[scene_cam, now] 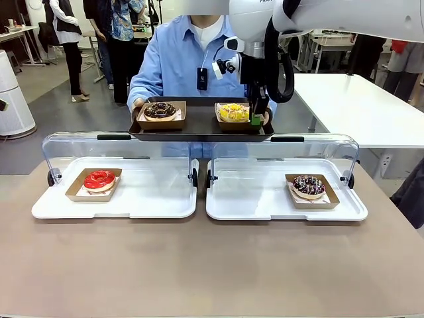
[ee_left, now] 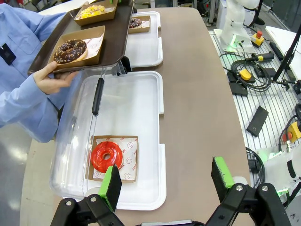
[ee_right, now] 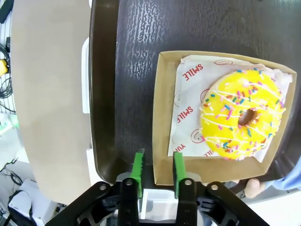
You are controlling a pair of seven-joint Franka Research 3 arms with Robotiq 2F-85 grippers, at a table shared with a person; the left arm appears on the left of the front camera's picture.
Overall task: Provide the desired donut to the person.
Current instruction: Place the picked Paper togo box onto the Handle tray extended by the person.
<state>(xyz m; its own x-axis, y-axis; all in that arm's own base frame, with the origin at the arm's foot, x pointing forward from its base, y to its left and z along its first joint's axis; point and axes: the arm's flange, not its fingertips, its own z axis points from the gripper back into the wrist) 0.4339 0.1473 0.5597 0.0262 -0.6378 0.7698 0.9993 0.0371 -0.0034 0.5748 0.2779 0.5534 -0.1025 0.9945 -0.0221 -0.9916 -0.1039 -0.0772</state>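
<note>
The person (scene_cam: 175,59) in a light blue shirt holds a dark serving tray (scene_cam: 199,129) over the far edge of the table. On it lie a chocolate donut (scene_cam: 159,110) and a yellow sprinkled donut (scene_cam: 233,111), each in a cardboard tray. My right gripper (ee_right: 157,165) straddles the near wall of the yellow donut's cardboard tray (ee_right: 162,103). Its green pads stand slightly apart from that wall, so it is open. My left gripper (ee_left: 164,181) hangs open above the table's near left, well away from a red donut (ee_left: 106,156).
Two white trays (scene_cam: 132,199) (scene_cam: 265,199) with raised clear lids (scene_cam: 119,142) sit side by side. The left one holds the red donut (scene_cam: 99,179), the right one a chocolate sprinkled donut (scene_cam: 308,186). Brown tabletop stretches in front. Bystanders stand far behind.
</note>
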